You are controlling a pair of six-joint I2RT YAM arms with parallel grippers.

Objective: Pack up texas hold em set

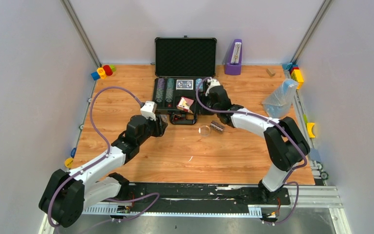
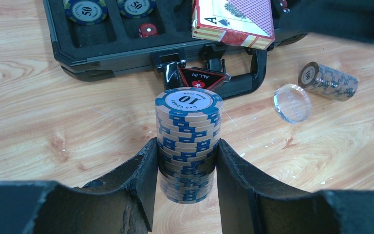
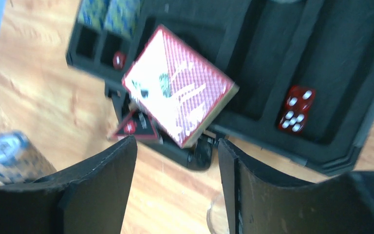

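Observation:
The black briefcase (image 1: 203,108) lies open at the back, its foam-lined lid (image 1: 185,56) upright. Chip stacks (image 1: 164,90) and a blue deck (image 1: 185,84) sit in it. A red deck (image 1: 185,103) rests tilted on its front edge, also in the left wrist view (image 2: 233,19) and the right wrist view (image 3: 180,105). My left gripper (image 2: 187,156) is shut on an upright stack of blue "10" chips (image 2: 189,126), in front of the case handle (image 2: 248,80). My right gripper (image 3: 177,156) is open and empty over the case's right front. A brown chip stack (image 2: 328,80) lies on the table.
A clear round disc (image 2: 292,102) lies beside the brown stack. A black "ALL IN" triangle (image 2: 202,78) leans at the handle. Red dice (image 3: 294,108) sit in the case. A purple metronome (image 1: 233,57) stands at the back and a clear plastic bag (image 1: 280,97) to the right.

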